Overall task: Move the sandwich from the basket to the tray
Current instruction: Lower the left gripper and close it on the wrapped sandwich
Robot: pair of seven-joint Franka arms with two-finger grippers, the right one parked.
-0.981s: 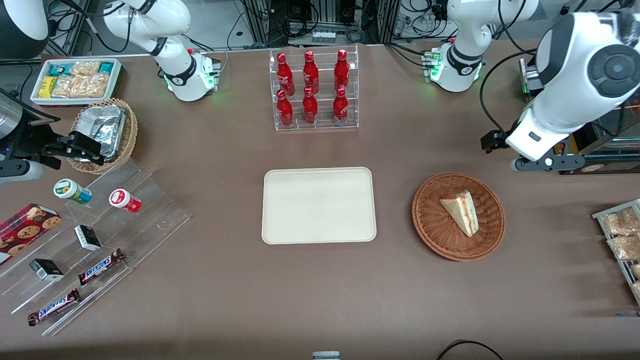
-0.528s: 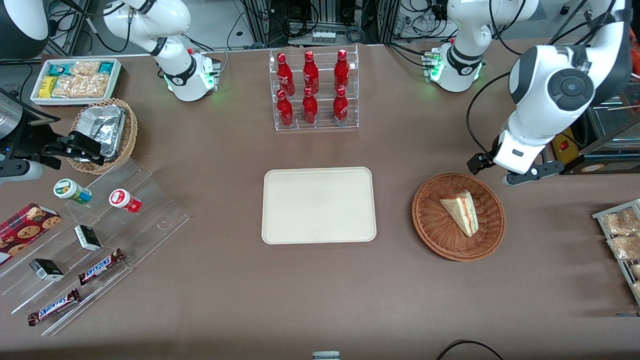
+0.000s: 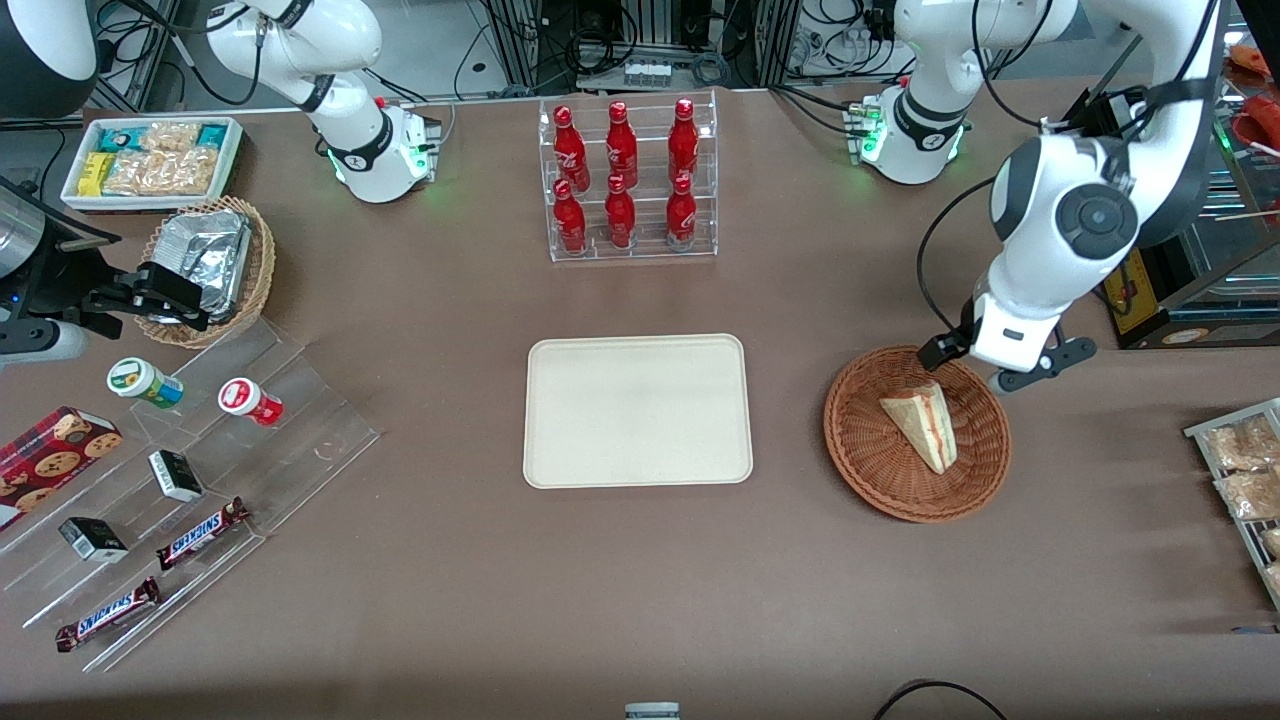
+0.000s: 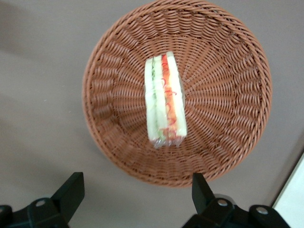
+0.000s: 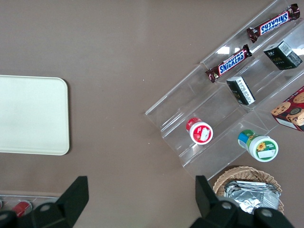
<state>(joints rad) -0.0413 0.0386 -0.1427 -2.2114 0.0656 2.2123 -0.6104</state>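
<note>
Overhead, spread end effector (image 4: 135, 192), sandwich (image 4: 164, 99), basket (image 4: 228, 118)

Bright, even overhead light, soft faint shadows, sharp focus throughout.

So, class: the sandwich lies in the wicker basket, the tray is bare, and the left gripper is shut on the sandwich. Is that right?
Not quite. The gripper is open and holds nothing; it hangs above the basket, clear of the sandwich, as the left wrist view shows. The tray is bare.
</note>
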